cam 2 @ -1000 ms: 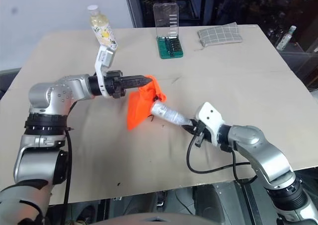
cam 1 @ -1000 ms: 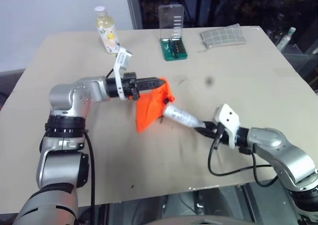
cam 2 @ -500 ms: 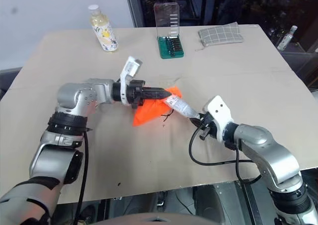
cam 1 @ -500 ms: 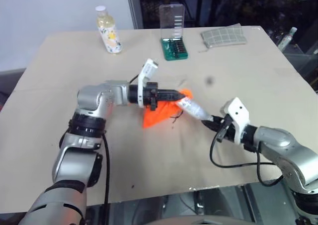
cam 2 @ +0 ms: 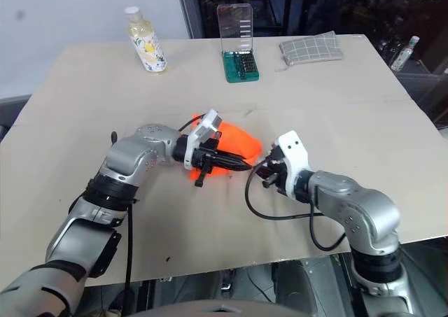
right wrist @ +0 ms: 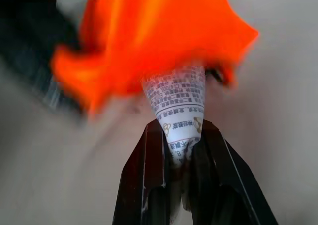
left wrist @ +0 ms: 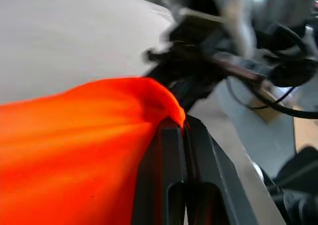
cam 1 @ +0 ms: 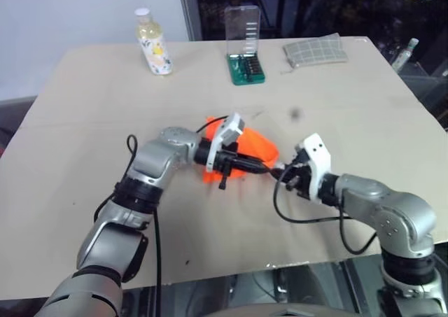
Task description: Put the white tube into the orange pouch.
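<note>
The orange pouch lies low over the middle of the table, its mouth toward my right arm. My left gripper is shut on the pouch's rim, and the left wrist view shows the orange fabric pinched between the fingers. My right gripper is shut on the flat tail of the white tube. The tube's far end has gone in under the pouch's edge and is hidden. In the head views the two grippers nearly meet at the pouch's mouth, with the right gripper just to the right of it.
A yellowish bottle stands at the back left. A green bit case with its lid up is at the back centre, and a grey checked cloth at the back right. Bare tabletop lies in front of the arms.
My left gripper has carried the pouch right and down toward the table. My right gripper has moved left, and the tube has slid from half exposed to mostly inside the pouch.
</note>
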You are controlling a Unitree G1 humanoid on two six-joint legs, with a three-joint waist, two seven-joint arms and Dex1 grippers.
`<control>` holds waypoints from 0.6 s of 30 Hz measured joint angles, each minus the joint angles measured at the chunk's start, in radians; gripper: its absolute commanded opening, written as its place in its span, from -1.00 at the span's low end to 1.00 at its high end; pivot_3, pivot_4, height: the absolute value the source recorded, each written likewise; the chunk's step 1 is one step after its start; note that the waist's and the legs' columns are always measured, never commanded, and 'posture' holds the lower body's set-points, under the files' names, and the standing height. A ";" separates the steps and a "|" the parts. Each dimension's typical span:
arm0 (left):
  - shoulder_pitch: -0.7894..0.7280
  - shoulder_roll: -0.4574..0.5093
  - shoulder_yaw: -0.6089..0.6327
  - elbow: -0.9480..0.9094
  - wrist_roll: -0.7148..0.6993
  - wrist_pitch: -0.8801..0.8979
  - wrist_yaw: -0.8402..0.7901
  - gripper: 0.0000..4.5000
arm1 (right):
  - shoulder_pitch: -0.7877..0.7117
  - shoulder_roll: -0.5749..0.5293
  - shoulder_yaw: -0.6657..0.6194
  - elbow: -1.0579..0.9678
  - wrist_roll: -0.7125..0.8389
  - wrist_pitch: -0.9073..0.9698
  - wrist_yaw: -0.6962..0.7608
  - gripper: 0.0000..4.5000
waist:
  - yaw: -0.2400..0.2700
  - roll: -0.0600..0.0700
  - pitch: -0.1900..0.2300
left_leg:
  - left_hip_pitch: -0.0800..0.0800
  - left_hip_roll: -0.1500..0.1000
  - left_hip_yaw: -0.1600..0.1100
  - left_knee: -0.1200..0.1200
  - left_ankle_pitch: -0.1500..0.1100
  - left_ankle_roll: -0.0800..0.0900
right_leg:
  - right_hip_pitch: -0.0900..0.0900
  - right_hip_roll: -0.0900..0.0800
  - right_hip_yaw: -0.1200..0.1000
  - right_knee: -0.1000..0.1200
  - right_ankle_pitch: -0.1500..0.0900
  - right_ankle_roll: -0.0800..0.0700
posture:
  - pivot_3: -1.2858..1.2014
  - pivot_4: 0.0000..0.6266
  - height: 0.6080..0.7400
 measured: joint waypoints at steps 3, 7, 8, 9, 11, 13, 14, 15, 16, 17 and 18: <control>0.005 0.007 0.000 -0.012 0.001 -0.010 -0.019 -1.00 | -0.030 0.007 -0.020 0.036 0.007 0.011 0.000 -0.99 | 0.000 0.000 0.000 | 0.000 -0.001 0.001 0.000 0.000 0.000 | 0.000 -0.001 0.000 -0.001 0.000 0.000 | 0.03 -0.52 1.00; 0.006 0.000 0.001 -0.024 -0.001 -0.006 -0.026 -1.00 | -0.112 -0.031 0.025 0.067 -0.002 0.009 0.021 -0.99 | -0.004 0.000 0.000 | 0.001 0.000 0.000 0.000 0.000 0.000 | 0.000 0.001 0.000 0.000 0.000 0.000 | 0.03 -0.52 1.00; 0.006 -0.002 0.001 -0.024 -0.002 -0.003 -0.025 -1.00 | -0.130 -0.030 0.040 0.077 -0.005 0.000 0.026 -0.99 | -0.005 0.000 0.000 | 0.001 0.000 0.000 0.000 0.000 0.000 | 0.000 0.001 0.000 0.000 0.000 0.000 | 0.03 -0.52 1.00; 0.006 -0.005 0.001 -0.024 -0.002 0.000 -0.024 -1.00 | -0.146 -0.027 0.051 0.082 -0.005 -0.006 0.031 -0.99 | -0.006 0.000 0.000 | 0.001 0.001 0.000 0.000 0.000 0.000 | 0.000 0.002 0.000 0.001 0.000 0.000 | 0.03 -0.52 1.00; 0.007 -0.013 0.012 -0.024 -0.010 0.013 -0.016 -1.00 | -0.176 -0.023 0.063 0.096 -0.007 -0.011 0.034 -0.99 | -0.008 0.000 0.000 | 0.001 0.001 0.000 0.000 0.000 0.000 | 0.000 0.002 0.000 0.001 0.000 0.000 | 0.03 -0.52 1.00; 0.007 -0.014 0.032 -0.022 -0.019 0.020 -0.007 -1.00 | -0.195 -0.020 0.072 0.118 -0.014 -0.029 0.039 -0.54 | -0.011 0.000 0.000 | 0.001 0.000 0.000 0.000 0.000 0.000 | 0.000 0.002 0.000 0.001 0.000 0.000 | 0.03 -0.52 1.00; 0.008 -0.016 0.053 -0.022 -0.041 0.054 0.004 -1.00 | -0.205 0.002 0.074 0.144 -0.016 -0.053 0.044 -0.44 | -0.012 0.000 0.000 | 0.001 0.000 0.000 0.000 0.000 0.000 | 0.000 0.002 0.000 0.001 0.000 0.000 | 0.03 -0.52 1.00; 0.008 -0.020 0.069 -0.022 -0.054 0.079 0.010 -1.00 | -0.209 0.013 0.073 0.158 -0.017 -0.069 0.047 -0.14 | -0.015 0.000 0.000 | 0.001 0.000 0.000 0.000 0.000 0.000 | 0.000 0.002 0.000 0.001 0.000 0.000 | 0.03 -0.52 1.00; 0.009 -0.026 0.086 -0.023 -0.084 0.116 0.014 -1.00 | -0.211 0.014 0.071 0.169 -0.022 -0.089 0.050 0.04 | -0.015 0.000 0.000 | 0.001 0.000 0.000 0.000 0.000 0.000 | 0.000 0.001 0.000 0.001 0.000 0.001 | 0.03 -0.52 1.00; 0.010 -0.032 0.100 -0.022 -0.101 0.141 0.023 -1.00 | -0.212 0.011 0.067 0.173 -0.024 -0.095 0.051 0.21 | -0.014 0.000 0.000 | 0.001 0.000 0.000 0.000 0.000 0.000 | 0.000 0.001 0.000 0.001 0.000 0.001 | 0.03 -0.52 1.00; 0.010 -0.051 0.131 -0.015 -0.138 0.198 0.044 -1.00 | -0.214 0.008 0.046 0.172 -0.027 -0.105 0.050 0.41 | -0.014 0.000 0.000 | 0.000 0.000 0.000 0.000 0.000 0.000 | 0.000 0.001 0.000 0.001 0.000 0.001 | 0.03 -0.52 1.00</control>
